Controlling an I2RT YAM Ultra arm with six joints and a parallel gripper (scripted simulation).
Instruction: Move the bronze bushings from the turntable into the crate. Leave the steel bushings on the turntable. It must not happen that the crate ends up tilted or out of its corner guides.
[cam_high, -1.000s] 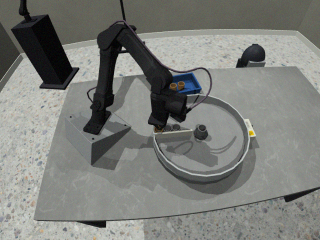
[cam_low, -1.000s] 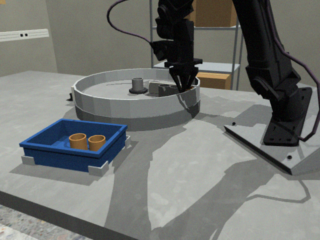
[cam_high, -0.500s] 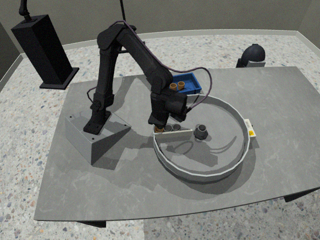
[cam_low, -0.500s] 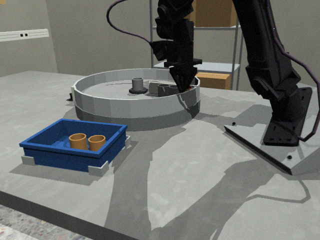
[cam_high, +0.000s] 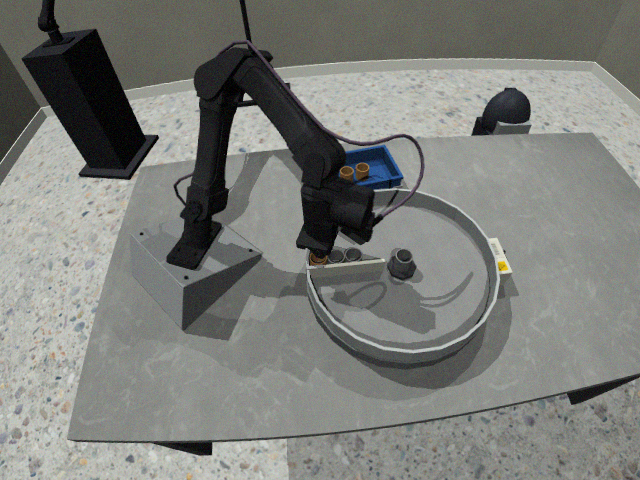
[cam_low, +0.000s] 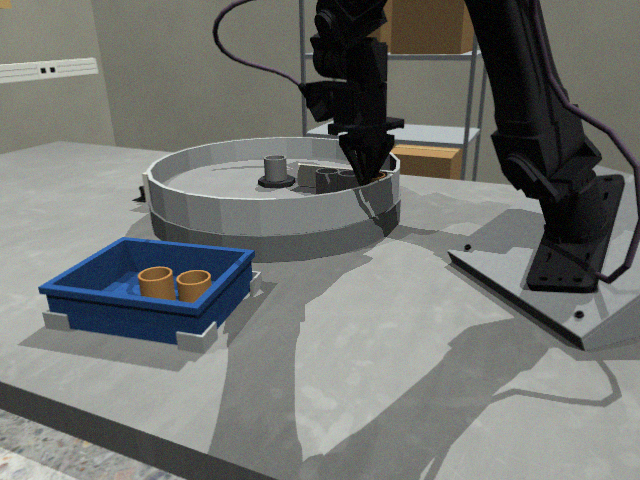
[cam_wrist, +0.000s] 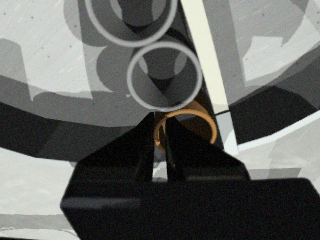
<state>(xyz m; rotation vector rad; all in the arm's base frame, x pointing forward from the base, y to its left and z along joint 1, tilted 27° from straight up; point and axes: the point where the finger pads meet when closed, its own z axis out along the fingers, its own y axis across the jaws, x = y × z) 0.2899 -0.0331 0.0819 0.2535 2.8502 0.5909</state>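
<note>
Right now, your end effector (cam_high: 321, 252) (cam_low: 364, 180) (cam_wrist: 159, 120) is down at the turntable (cam_high: 413, 347) (cam_low: 258, 212), just inside its raised wall. Its fingers are clamped on the near wall of a bronze bushing (cam_high: 317, 260) (cam_low: 380, 175) (cam_wrist: 197, 106), one fingertip inside the opening and the other outside. You have that bushing upright at the end of a short row, between the turntable's wall and two steel bushings.

Just beside your fingertips, on the side away from the turntable's wall, you see the nearer steel bushing (cam_high: 336, 255) (cam_low: 346, 178) (cam_wrist: 185, 87); the farther steel bushing (cam_high: 353, 254) (cam_low: 326, 180) (cam_wrist: 107, 25) stands next along. Both are upright. A pale strip (cam_high: 351, 266) (cam_low: 306, 175) (cam_wrist: 205, 55) runs alongside the row. Farther from your end effector, past the end of that strip, a grey hub (cam_high: 402, 266) (cam_low: 275, 169) rises from the turntable.

Well apart from your end effector, outside the turntable, the blue crate (cam_high: 390, 160) (cam_low: 124, 310) sits level on the desk (cam_high: 206, 382) (cam_low: 361, 310). You can see pale corner guides (cam_low: 196, 338) at three of its corners, and it sits within those. Two more bronze bushings (cam_high: 361, 170) (cam_low: 156, 286) stand upright inside it, side by side.
</note>
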